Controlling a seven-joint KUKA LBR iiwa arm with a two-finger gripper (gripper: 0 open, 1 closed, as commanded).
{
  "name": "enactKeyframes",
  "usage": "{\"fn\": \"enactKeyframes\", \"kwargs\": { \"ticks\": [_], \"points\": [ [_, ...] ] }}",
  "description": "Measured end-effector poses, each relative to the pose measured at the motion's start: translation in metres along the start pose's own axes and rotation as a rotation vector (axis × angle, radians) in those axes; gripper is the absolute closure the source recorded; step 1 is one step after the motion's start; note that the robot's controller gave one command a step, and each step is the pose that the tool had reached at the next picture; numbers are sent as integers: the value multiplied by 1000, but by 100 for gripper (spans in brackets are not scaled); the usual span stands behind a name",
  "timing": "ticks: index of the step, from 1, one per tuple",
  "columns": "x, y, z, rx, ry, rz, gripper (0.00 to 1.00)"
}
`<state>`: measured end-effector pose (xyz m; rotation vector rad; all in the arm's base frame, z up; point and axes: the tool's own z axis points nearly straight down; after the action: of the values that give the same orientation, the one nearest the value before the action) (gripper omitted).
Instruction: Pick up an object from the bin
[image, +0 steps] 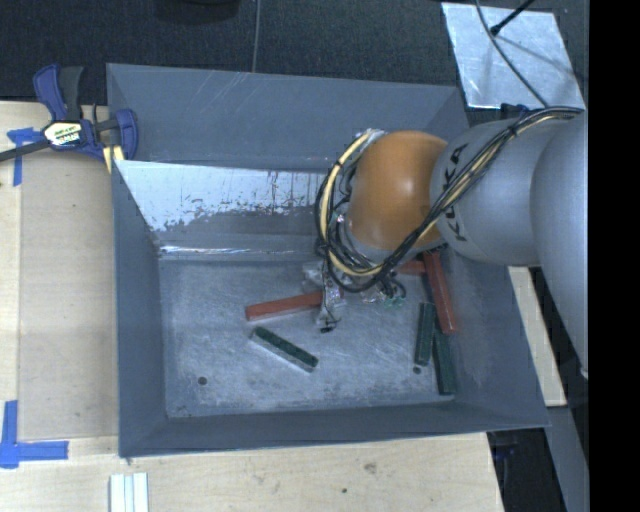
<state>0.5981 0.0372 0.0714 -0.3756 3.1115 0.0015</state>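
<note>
Red-brown bar (282, 308): long and flat, on the floor of the bin (140, 300) near the middle. It lies almost level across the view, left end a little lower, right end running in under the gripper (327, 312). The gripper is down low at that right end, touching the bar or just above it; cannot tell which. Whether it is spread or closed cannot be told either, since the tip is small and partly masked by the wrist, so no grip on the bar can be confirmed. A dark green bar (284, 350) lies just below the red-brown one, near it but apart, slanting the other way, its right end lower. An orange cover (395, 190) sits over the wrist, with yellow and black cables (334, 215) looped round its left side; the grey arm (510, 200) comes in from the right. Against the right wall of the bin lies a second red-brown bar (441, 298), steeply angled, upper end hidden behind the arm. Two dark green sticks lie close by it: one (424, 336) just left of it, one (444, 370) at its lower end.
</note>
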Motion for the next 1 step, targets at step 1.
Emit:
{"fn": "enactKeyframes", "kwargs": {
  "ticks": [1],
  "points": [
    [0,-9,-41,2,0,-78,100]
  ]
}}
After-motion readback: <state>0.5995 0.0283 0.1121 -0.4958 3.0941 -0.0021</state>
